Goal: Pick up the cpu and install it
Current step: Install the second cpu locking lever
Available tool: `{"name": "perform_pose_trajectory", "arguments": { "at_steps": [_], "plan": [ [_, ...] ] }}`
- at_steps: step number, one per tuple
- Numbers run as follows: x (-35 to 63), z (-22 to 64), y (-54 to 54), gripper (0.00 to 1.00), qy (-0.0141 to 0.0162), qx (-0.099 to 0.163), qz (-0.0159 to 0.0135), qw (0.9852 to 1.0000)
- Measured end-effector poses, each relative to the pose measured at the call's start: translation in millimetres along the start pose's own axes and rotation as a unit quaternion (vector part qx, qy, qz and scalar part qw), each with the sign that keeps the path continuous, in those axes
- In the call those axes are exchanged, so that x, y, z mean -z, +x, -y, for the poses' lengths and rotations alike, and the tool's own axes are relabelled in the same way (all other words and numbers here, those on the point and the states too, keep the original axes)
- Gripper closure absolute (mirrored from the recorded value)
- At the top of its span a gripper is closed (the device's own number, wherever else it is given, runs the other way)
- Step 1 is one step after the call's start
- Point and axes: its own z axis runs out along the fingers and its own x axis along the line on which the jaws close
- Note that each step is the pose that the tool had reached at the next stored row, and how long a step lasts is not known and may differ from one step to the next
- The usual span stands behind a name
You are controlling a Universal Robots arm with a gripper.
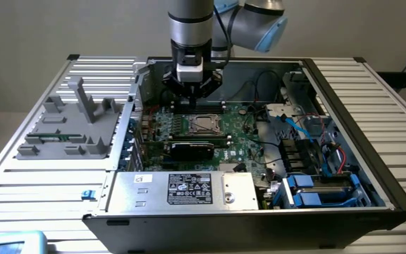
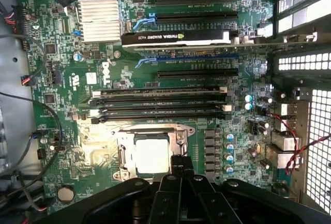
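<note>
Cpu [image 2: 151, 154] is sitting flat in the motherboard socket [image 2: 124, 157], inside the open computer case [image 1: 344, 100]. My gripper [image 2: 182, 163] is hovering just above it, fingers closed, holding nothing.

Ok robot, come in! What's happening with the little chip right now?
Gripper shut, empty, hovering above the motherboard. Cpu lying flat in its socket. Nothing in the way.
</note>
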Motion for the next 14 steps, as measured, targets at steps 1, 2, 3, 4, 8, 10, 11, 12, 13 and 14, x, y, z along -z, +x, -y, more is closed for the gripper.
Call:
{"name": "perform_pose_trajectory", "arguments": {
  "at_steps": [1, 2, 3, 4, 8, 10, 11, 12, 13, 14],
  "plan": [
    [-0.3, -1.2, 0.1, 0.89, 0.0043, 0.000, 0.0002, 1.0000],
    [-0.5, -2.6, 0.2, 0.89, 0.0090, -0.001, 0.0005, 1.0000],
    [-0.8, -3.9, 0.2, 0.89, 0.0136, -0.001, 0.0008, 0.9999],
    [-1.3, -5.0, 0.3, 0.89, 0.0189, -0.001, 0.0011, 0.9998],
    [-2.9, -9.4, 0.5, 0.89, 0.0399, -0.003, 0.0023, 0.9992],
    [-3.4, -12.0, 0.7, 0.89, 0.0488, -0.004, 0.0028, 0.9988],
    [-3.6, -13.4, 0.7, 0.89, 0.0527, -0.004, 0.0030, 0.9986],
    [-3.9, -14.9, 0.8, 0.89, 0.0563, -0.005, 0.0032, 0.9984],
    [-4.4, -16.6, 0.9, 0.89, 0.0596, -0.005, 0.0034, 0.9982],
    [-5.1, -18.1, 1.0, 0.89, 0.0627, -0.006, 0.0035, 0.9980]
  ]
}}
